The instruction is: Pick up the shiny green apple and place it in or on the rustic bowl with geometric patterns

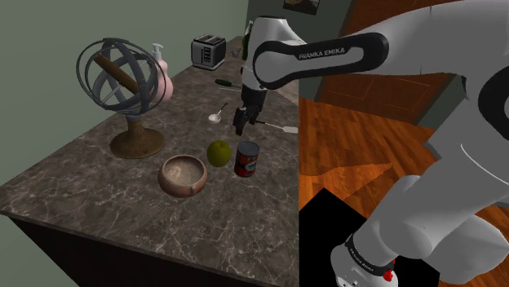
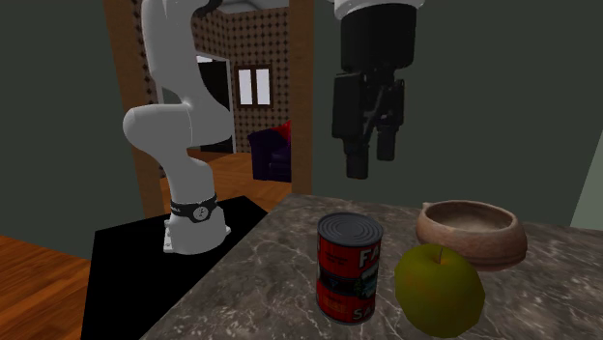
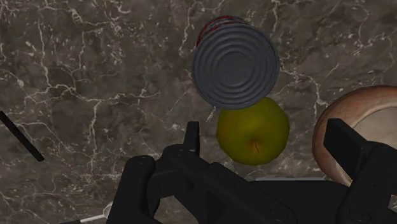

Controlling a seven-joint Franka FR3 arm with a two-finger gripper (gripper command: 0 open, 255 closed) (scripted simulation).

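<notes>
The reach for the apple (image 3: 252,130) is in hand. The fingers (image 2: 356,159) hang spread and empty above the table (image 3: 95,95). The apple lies below, between them, with the can (image 3: 235,62) just beyond it and the bowl (image 3: 356,98) to one side. Next, they need to lower around the apple and close without nudging the can.

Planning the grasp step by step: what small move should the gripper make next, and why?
Probably lower the open gripper straight down onto the apple: it hangs well above the counter, the apple sits untouched between its fingers in the wrist view, and the can stands close beside it.
</notes>
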